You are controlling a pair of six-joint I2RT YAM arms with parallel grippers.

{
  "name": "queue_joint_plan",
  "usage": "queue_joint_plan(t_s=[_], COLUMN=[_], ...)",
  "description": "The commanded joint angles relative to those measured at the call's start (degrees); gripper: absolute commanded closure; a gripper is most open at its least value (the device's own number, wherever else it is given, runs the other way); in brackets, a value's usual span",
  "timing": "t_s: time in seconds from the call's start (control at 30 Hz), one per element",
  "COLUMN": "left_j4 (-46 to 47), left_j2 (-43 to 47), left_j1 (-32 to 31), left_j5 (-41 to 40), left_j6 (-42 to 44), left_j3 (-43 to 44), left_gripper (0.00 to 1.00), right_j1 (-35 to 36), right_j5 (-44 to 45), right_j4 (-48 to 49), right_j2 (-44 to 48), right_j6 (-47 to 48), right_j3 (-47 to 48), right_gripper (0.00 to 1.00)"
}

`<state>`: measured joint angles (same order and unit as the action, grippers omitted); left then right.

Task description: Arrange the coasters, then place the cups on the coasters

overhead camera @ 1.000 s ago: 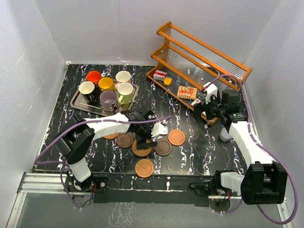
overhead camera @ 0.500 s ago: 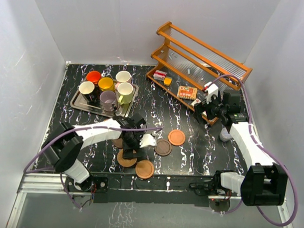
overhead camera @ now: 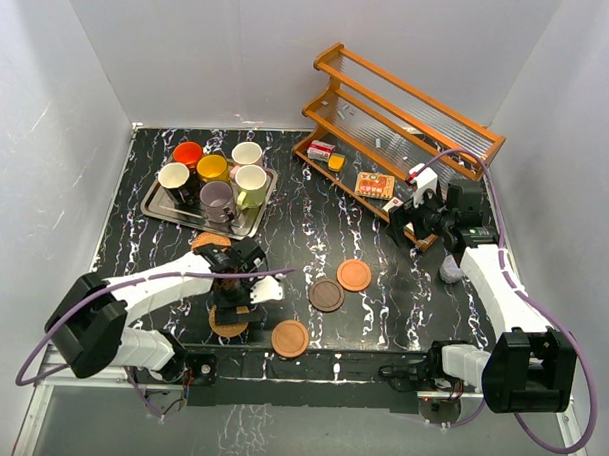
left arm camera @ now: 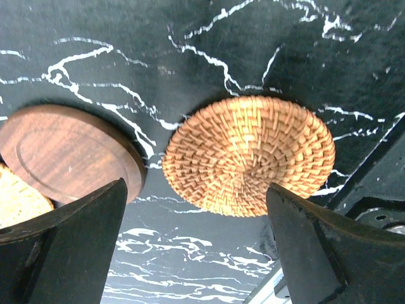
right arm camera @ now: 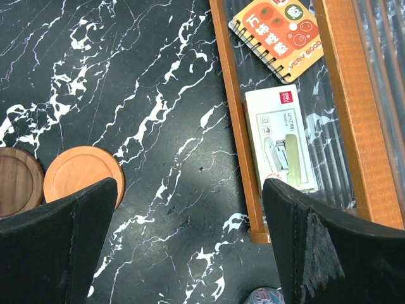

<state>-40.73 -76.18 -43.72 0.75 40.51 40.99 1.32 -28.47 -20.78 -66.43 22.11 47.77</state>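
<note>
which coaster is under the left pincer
The woven tan round coaster, centred under the open left pincer; the dark brown wooden coaster lies beside it.

White-linked, black-jointed arms (overhead camera: pixel 168 276) trail purple cables (overhead camera: pixel 455 151); the left hand (overhead camera: pixel 229 303) and right hand (overhead camera: pixel 403 223) are black.

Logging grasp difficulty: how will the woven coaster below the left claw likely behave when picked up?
The woven coaster looks thin and probably light. Lying flat, it offers little edge to pinch. Its rough weave should resist slipping.
</note>
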Motion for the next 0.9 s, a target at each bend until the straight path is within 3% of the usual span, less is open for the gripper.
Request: queue_joint_plan(t_s=[0.0,0.6,0.87], left_j4=[-3.77,2.34,3.66], left_j2=[4.69,11.44,13.39], left_j1=[0.55,2.13,8.97], left_j5=[-2.3,-15.12,-16.46], left_j6=[-0.2,-1.2,3.03], left_j3=[-1.21,-10.14,-11.53], left_gripper=[0.1,0.09,0.08], right_j1=[-0.36,-0.36,-0.36], right_j5=[-0.93,-1.68,-1.69], right_j4=[2.79,2.63,2.59], right_j2=[1.0,1.71,1.51], right_j6=[-0.57,-0.6,-0.5], right_j3=[0.56,0.57,0.57], right_gripper=[0.02,0.02,0.02])
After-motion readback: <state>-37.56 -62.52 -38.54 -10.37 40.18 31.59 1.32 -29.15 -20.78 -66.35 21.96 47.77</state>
